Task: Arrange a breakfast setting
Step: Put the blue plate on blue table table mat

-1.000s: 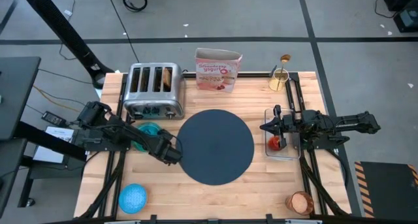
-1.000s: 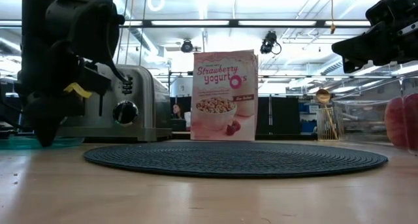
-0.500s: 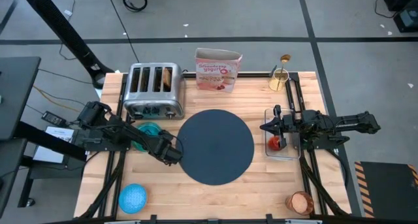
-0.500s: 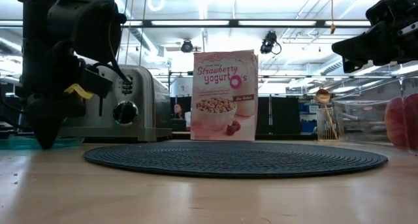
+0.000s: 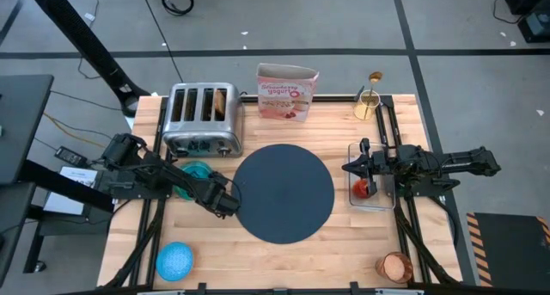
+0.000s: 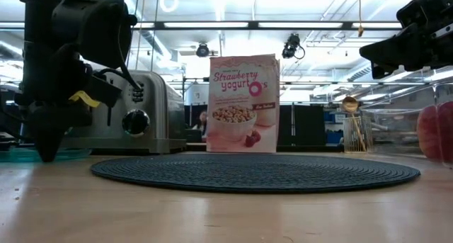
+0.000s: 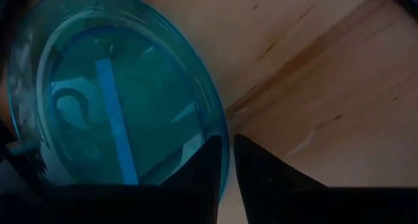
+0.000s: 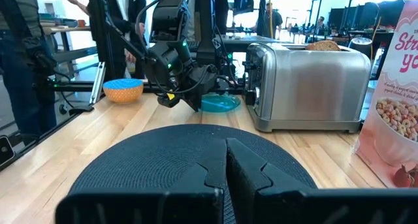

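Left gripper (image 7: 225,160) clamps my teal plate (image 7: 117,100) by its rim, beside the bare mat (image 5: 284,192) — nothing placed yet. Bowl (image 5: 174,260), cup (image 5: 396,266), toast (image 5: 221,101), fruit (image 5: 363,188) — all outstanding.

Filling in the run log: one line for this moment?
left gripper: closing on plate rim | right gripper: shut, idle above mat edge | toast: in toaster

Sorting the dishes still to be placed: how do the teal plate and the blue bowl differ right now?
The teal plate is flat and see-through; the blue bowl is deeper and opaque. The plate lies by the toaster with the left gripper closing on its rim; the bowl sits untouched at the table's near left corner. Both are round, bluish and off the mat.
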You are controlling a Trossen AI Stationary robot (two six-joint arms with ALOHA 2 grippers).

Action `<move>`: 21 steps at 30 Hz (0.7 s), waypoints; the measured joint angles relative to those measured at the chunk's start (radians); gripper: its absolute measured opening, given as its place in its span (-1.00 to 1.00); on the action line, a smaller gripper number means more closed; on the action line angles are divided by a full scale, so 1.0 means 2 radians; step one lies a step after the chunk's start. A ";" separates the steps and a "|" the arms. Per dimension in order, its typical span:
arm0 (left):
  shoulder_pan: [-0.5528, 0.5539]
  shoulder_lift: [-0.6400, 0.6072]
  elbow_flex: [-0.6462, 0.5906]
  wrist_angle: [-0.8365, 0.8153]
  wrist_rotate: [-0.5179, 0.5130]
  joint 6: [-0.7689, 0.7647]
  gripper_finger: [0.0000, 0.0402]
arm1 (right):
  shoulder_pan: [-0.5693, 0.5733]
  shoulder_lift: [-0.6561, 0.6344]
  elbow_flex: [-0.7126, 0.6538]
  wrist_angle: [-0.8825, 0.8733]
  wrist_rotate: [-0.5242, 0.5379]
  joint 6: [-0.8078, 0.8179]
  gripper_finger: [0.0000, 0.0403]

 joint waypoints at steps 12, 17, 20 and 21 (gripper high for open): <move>-0.001 0.000 0.000 -0.001 0.008 -0.008 -0.75 | 0.000 0.000 0.000 0.000 0.000 0.000 -0.93; -0.001 0.000 0.000 -0.001 0.008 -0.008 -0.76 | 0.000 0.000 0.000 0.000 0.000 0.000 -0.93; -0.001 0.000 0.000 0.000 0.008 -0.008 -0.81 | 0.000 0.000 0.000 0.000 0.000 0.000 -0.93; -0.001 0.000 0.000 0.001 0.008 -0.009 -0.83 | 0.000 0.000 0.000 0.000 0.000 0.000 -0.93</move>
